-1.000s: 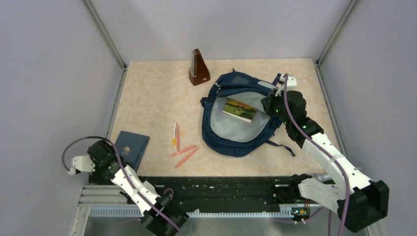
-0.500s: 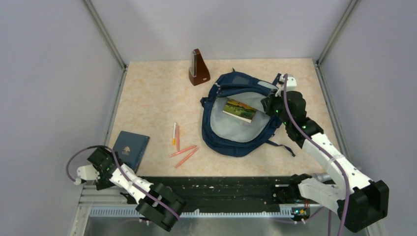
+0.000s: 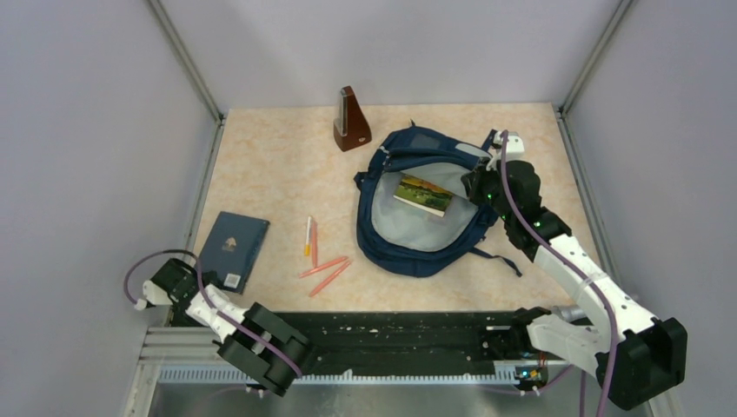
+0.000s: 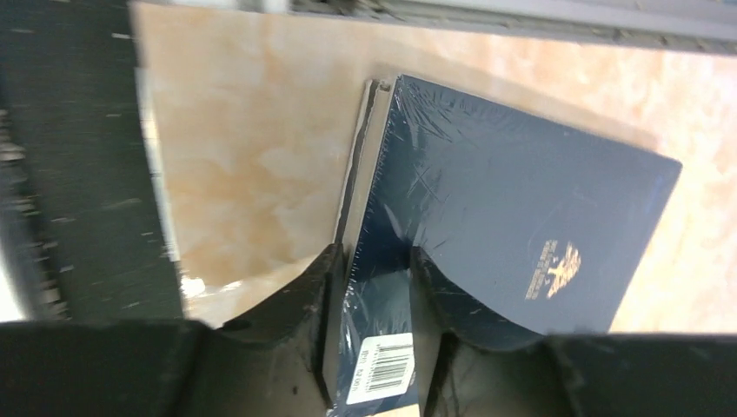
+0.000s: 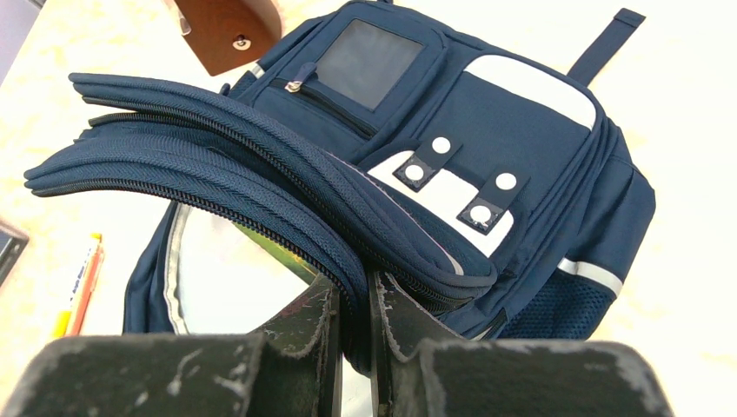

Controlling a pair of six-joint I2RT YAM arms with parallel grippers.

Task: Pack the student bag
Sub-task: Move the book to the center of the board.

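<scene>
The student bag (image 3: 426, 239) lies open at centre right, its grey lining up and a green-and-yellow book (image 3: 424, 193) inside. My right gripper (image 3: 474, 184) is shut on the bag's zippered flap edge (image 5: 287, 208) and holds it raised; in the right wrist view the fabric is pinched at the gripper (image 5: 355, 300). At the near left lies a dark blue book (image 3: 233, 250). My left gripper (image 3: 202, 285) is closing at its near edge. In the left wrist view the gripper (image 4: 374, 269) has one finger beside the book's edge and one over its cover, beside a barcode label.
A brown metronome (image 3: 351, 119) stands at the back, just left of the bag. A yellow-and-white pen (image 3: 308, 234) and orange pens (image 3: 324, 271) lie between the blue book and the bag. Grey walls enclose the table; a black rail (image 3: 391, 334) runs along the near edge.
My left arm has swung down and slightly right to the blue book's near edge and its jaws are closing on it; the book has shifted slightly. The right arm and bag have not moved.
</scene>
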